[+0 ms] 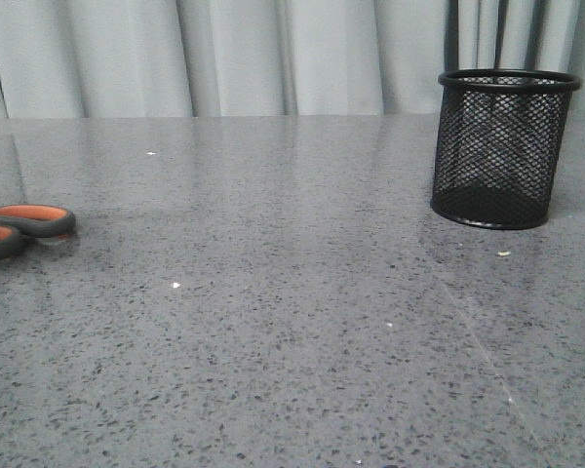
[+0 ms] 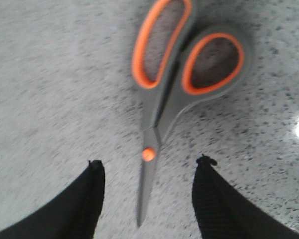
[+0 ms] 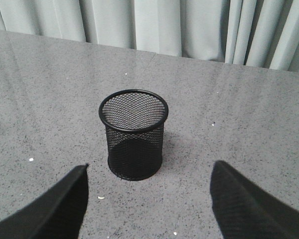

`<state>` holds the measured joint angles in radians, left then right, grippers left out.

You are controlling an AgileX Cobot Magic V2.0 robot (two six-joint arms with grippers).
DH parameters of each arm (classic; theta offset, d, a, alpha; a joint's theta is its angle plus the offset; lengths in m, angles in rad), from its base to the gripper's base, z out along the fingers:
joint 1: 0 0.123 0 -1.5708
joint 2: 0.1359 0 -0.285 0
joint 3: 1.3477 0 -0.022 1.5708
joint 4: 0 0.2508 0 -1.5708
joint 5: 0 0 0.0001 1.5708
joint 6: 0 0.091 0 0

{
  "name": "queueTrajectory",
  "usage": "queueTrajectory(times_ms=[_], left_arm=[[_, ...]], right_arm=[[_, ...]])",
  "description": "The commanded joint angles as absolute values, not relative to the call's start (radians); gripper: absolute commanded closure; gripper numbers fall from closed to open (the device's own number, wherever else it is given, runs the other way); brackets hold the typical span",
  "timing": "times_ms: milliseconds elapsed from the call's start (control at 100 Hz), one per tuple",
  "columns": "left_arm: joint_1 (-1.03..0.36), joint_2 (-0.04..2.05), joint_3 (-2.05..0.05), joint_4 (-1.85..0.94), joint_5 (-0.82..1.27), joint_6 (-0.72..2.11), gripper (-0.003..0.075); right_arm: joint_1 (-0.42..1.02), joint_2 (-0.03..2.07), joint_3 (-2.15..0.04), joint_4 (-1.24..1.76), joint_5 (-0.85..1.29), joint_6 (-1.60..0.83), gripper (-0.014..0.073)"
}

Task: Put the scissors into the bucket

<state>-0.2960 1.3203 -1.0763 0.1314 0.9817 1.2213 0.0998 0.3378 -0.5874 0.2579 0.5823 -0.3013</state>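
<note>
The scissors (image 2: pixel 162 107) lie flat on the grey table, dark grey handles lined in orange, orange spot at the pivot. In the front view only their handle loops (image 1: pixel 19 226) show at the left edge. My left gripper (image 2: pixel 149 167) is open above them, one finger on each side of the closed blades, not touching. The black wire-mesh bucket (image 1: pixel 499 146) stands upright and empty at the far right. In the right wrist view the bucket (image 3: pixel 134 133) is ahead of my right gripper (image 3: pixel 148 172), which is open and empty. Neither gripper shows in the front view.
The speckled grey table (image 1: pixel 292 322) runs back to a pale curtain (image 1: pixel 273 54). A few small white specks (image 1: pixel 175 285) lie on the surface, one just in front of the bucket (image 1: pixel 504 253).
</note>
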Motion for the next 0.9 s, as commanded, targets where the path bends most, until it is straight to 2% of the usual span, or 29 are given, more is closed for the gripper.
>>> queueTrajectory(times_ms=[0,190,520,890], left_arm=[[-0.300,1.342,-1.108,0.070,0.984,1.317,0.0356],[-0.287,1.442,-1.110,0.034,0.990,1.370,0.0356],[-0.138,1.480,-1.181,-0.102,0.990,1.442,0.0356],[-0.132,1.553,-1.191,-0.141,1.014,1.550,0.0356]], right_arm=[[0.102,0.355,-0.620,0.261,0.491,-0.311,0.0125],[0.121,0.355,-0.620,0.261,0.493,-0.311,0.0125],[0.139,0.355,-0.620,0.261,0.493,-0.311,0.0125],[0.139,0.355,-0.620,0.261,0.505,-0.311,0.0125]])
